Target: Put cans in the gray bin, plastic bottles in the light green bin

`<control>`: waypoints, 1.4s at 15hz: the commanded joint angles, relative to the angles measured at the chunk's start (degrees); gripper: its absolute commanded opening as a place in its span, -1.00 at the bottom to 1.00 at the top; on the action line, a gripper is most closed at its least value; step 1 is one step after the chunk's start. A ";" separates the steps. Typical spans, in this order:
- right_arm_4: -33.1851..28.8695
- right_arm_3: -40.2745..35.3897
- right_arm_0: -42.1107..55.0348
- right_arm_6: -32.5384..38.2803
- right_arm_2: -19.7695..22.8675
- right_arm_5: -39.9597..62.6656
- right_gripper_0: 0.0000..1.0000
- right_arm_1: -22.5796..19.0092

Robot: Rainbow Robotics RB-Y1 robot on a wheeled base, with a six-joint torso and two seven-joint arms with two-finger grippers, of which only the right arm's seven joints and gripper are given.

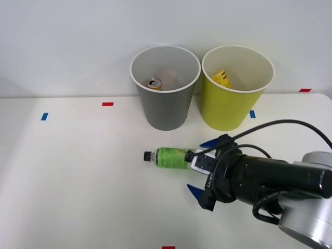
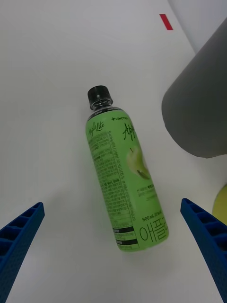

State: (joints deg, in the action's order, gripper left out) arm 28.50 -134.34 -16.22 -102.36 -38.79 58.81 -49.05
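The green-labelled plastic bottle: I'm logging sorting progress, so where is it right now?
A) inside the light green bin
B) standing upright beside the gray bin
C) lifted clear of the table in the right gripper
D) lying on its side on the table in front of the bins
D: the green-labelled plastic bottle lies on its side on the white table, before the gray bin, with the open right gripper at its base and not clamped on it.

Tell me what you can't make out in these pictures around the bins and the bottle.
- Gray bin: the can inside shows just its top; the bin's wall hides its body.
- Light green bin: a yellow item lies partly behind the rim; what it is can't be told.
- Bottle: in the front view, the right gripper covers its base.
- Bottle's small black print: too fine to read.
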 commanded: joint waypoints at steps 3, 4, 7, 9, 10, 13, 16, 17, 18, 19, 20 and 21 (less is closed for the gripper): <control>6.40 10.95 -11.02 -3.28 -5.24 0.52 1.00 3.17; 6.92 13.32 -13.13 -6.27 -6.30 0.96 1.00 4.31; 9.56 18.33 -17.97 -10.58 -6.56 7.64 1.00 8.62; 10.88 18.59 -19.29 -10.93 -6.56 10.54 1.00 9.50; 11.76 18.59 -19.72 -11.19 -6.56 11.33 1.00 9.50; 13.78 18.59 -20.69 -12.07 -6.56 13.79 1.00 9.50; 13.78 18.59 -21.83 -12.51 -6.56 16.60 1.00 9.50; 14.04 18.59 -22.10 -12.51 -6.56 17.22 1.00 9.50; 14.83 18.59 -22.89 -12.51 -6.56 18.01 1.00 9.50; 15.98 18.59 -23.59 -12.51 -6.65 18.53 1.00 9.50; 16.86 18.59 -23.94 -12.16 -6.74 18.53 1.00 9.50; 17.12 18.68 -24.47 -12.07 -6.83 18.53 1.00 9.85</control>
State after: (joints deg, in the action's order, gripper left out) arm 45.17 -115.74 -40.16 -114.61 -45.52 77.30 -39.46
